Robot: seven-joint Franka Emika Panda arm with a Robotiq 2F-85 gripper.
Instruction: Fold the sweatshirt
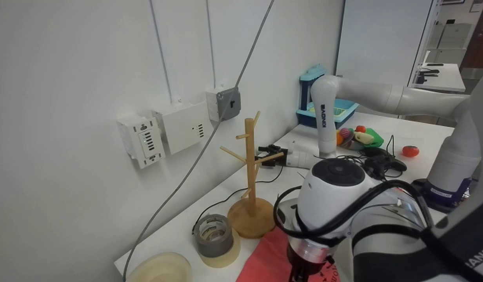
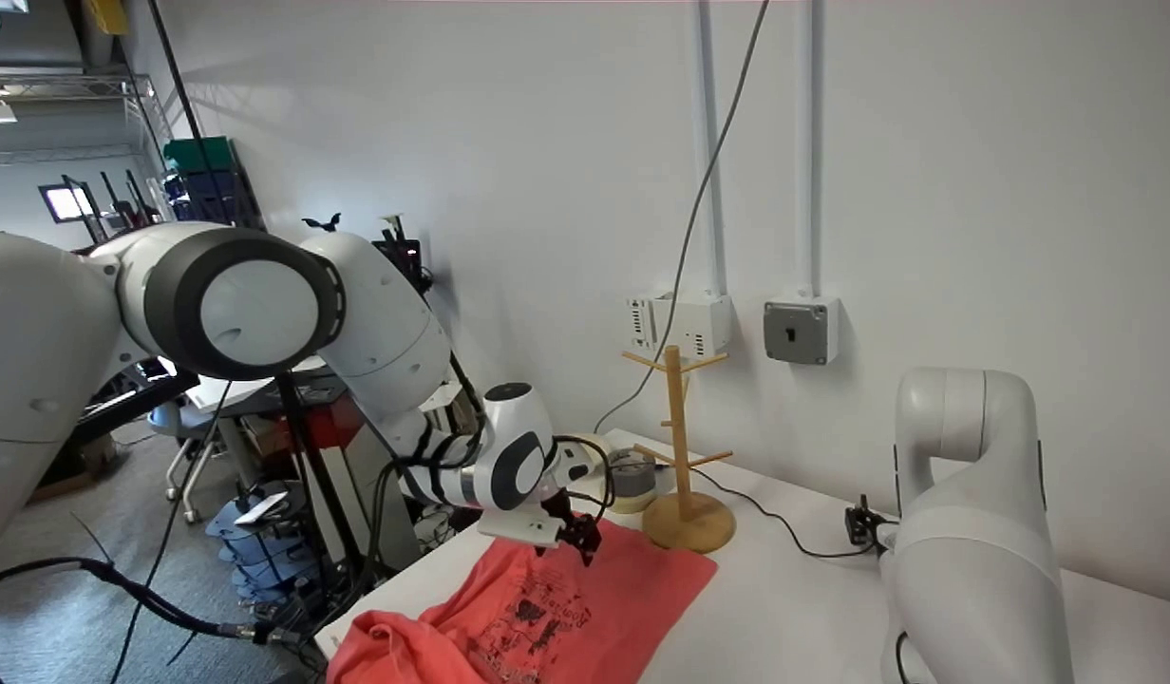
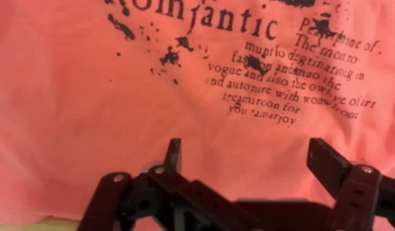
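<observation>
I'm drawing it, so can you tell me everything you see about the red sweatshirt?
The sweatshirt is soft-looking coral-red cloth with black lettering and blotches. It lies on the white table, mostly flat beside the wooden stand, bunched up at the opposite end. The open gripper is above it; whether they touch is unclear.

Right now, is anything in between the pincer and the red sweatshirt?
Nothing that I can see: in the wrist view, the open pincer is right over the sweatshirt. Whether they touch, I can't tell.

The sweatshirt [image 2: 571,603] lies on the table [image 2: 794,608]; a stand [image 2: 679,437] behind, seemingly touching.
</observation>
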